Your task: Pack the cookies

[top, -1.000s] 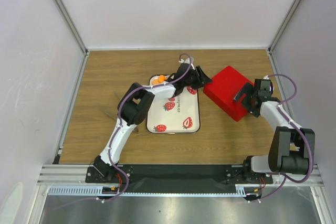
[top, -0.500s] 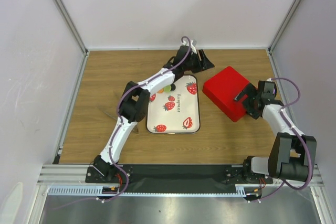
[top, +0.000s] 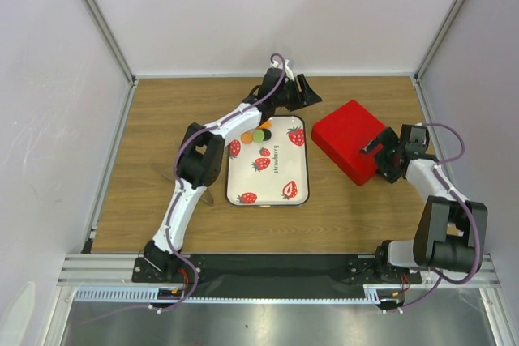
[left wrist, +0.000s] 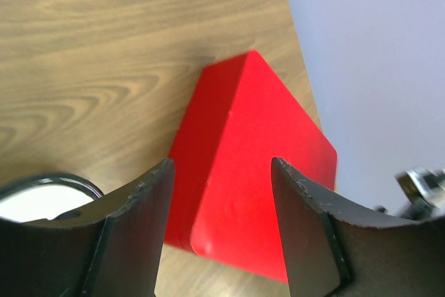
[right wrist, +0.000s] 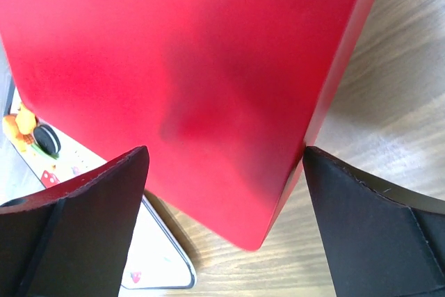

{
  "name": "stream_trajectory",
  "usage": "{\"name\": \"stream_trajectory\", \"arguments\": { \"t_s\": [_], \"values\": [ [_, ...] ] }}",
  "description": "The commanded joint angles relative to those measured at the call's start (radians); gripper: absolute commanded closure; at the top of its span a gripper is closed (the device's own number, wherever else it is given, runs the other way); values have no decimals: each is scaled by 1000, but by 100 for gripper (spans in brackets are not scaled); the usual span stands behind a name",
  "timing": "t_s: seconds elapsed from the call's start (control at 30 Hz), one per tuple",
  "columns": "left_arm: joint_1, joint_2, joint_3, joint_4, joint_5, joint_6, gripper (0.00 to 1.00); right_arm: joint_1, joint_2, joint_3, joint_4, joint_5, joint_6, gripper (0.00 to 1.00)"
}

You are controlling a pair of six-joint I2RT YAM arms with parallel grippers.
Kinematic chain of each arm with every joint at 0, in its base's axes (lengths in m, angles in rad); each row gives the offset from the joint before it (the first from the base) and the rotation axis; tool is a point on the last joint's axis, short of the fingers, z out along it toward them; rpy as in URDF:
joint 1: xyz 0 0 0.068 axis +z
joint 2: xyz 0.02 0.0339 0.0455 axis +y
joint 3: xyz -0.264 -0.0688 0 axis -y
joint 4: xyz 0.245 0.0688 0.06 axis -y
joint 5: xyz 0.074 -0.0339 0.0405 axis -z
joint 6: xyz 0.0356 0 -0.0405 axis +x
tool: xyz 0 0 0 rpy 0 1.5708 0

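Clearly both are open and empty: the left gripper (left wrist: pixel 222 172) hovers beyond the strawberry tray (top: pixel 272 185) holding the cookies (top: pixel 257 134), the right gripper (right wrist: pixel 224 154) beside the red box (top: pixel 345 135).

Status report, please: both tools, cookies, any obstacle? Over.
Left tool open, empty. Right tool open at red box. Cookies on tray's far end. Box looks closed.

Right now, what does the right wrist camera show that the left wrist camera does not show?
Only the right wrist view shows cookies, orange and black, on the strawberry tray. Only the left wrist view shows the pale wall and a blurred part of the right arm. Both show the red box, the wooden table and part of that tray.
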Motion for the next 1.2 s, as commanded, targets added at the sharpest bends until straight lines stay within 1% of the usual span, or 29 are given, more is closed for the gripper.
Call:
{"name": "stream_trajectory", "arguments": {
  "t_s": [0.0, 0.13, 0.27, 0.33, 0.53, 0.63, 0.67, 0.73, 0.77, 0.8, 0.83, 0.87, 0.9, 0.93, 0.97, 1.0, 1.03, 1.1, 1.13, 1.17],
  "values": [
    [-5, -127, -38, 77, 42, 0, 37, -6, 47, 53, 80, -51, 33, 0],
    [-5, -173, -82, 81, 45, 14, 37, -12, 93, 88, 73, -45, 28, 0],
    [-5, -217, -125, 72, 51, 49, 37, -26, 71, 96, 34, -29, 10, 0],
    [-7, -251, -146, 71, 51, 60, 37, -46, 26, 94, -2, -17, -3, 0],
    [-14, -358, -283, 107, 49, 52, 37, -83, -122, 80, -97, -12, -44, 0],
    [-30, -443, -376, 107, 42, 72, 37, -81, -210, 77, -126, -14, -59, 0],
    [-39, -501, -440, 109, 28, 77, 37, -78, -233, 79, -134, -18, -72, 0],
    [-50, -565, -510, 121, 16, 78, 37, -49, -280, 113, -187, 6, -101, 0],
    [-65, -626, -578, 120, -6, 89, 37, -6, -297, 125, -204, 53, -113, 0],
    [-74, -665, -614, 118, -18, 97, 37, 18, -314, 151, -236, 81, -119, 0],
    [-85, -699, -680, 107, -32, 114, 37, 41, -351, 160, -244, 99, -125, 0],
    [-106, -731, -714, 97, -52, 124, 37, 67, -365, 168, -247, 119, -125, 0],
    [-117, -809, -749, 86, -79, 132, 37, 121, -382, 182, -258, 136, -122, 0],
    [-128, -847, -787, 77, -99, 137, 37, 158, -393, 194, -259, 152, -119, 0],
    [-149, -898, -870, 75, -118, 140, 37, 202, -405, 202, -264, 184, -119, 0],
    [-160, -982, -910, 72, -151, 146, 37, 242, -407, 211, -273, 236, -116, 0],
    [-168, -1031, -989, 58, -168, 149, 36, 326, -407, 237, -281, 270, -112, 0],
    [-179, -1114, -1064, 43, -190, 146, 36, 391, -396, 258, -301, 327, -107, 0],
    [-183, -1210, -1138, 35, -207, 143, 36, 443, -397, 274, -305, 343, -109, 0],
    [-191, -1252, -1171, 28, -220, 144, 36, 471, -400, 278, -312, 374, -107, 0]
  ]
}}
